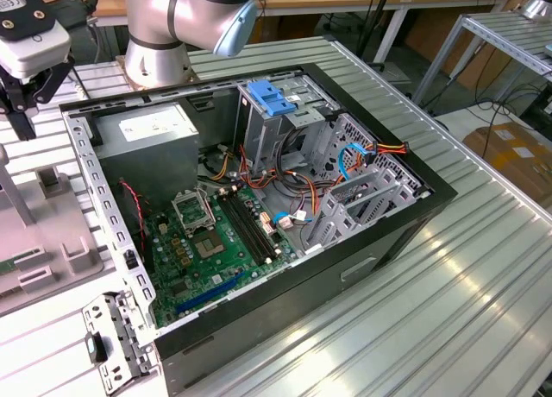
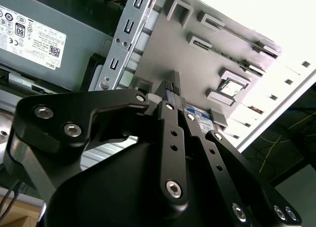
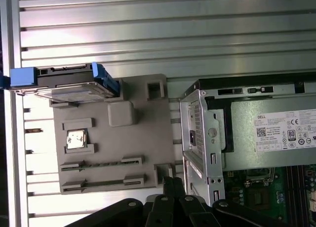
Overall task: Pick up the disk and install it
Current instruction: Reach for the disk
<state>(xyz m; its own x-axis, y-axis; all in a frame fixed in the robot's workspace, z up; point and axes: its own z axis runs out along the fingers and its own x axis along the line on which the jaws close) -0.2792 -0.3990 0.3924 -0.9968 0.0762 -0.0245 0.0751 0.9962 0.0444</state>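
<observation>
The gripper point(image 3: 173, 181) is hovering over a grey parts tray point(image 3: 143, 133), fingers pressed together on nothing. The hard drive point(image 3: 69, 86) is sitting at the tray's end, away from the open computer case point(image 3: 195, 138).

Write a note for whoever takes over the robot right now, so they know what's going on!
Gripper: the black gripper hangs above the flat grey plastic tray, next to the open black computer case. It is not on the disk.
Disk: the flat silver-metal disk with blue side rails sits at one end of the tray, apart from the gripper.
Done: nothing yet.
Left: the disk is not picked up and not installed.
</observation>
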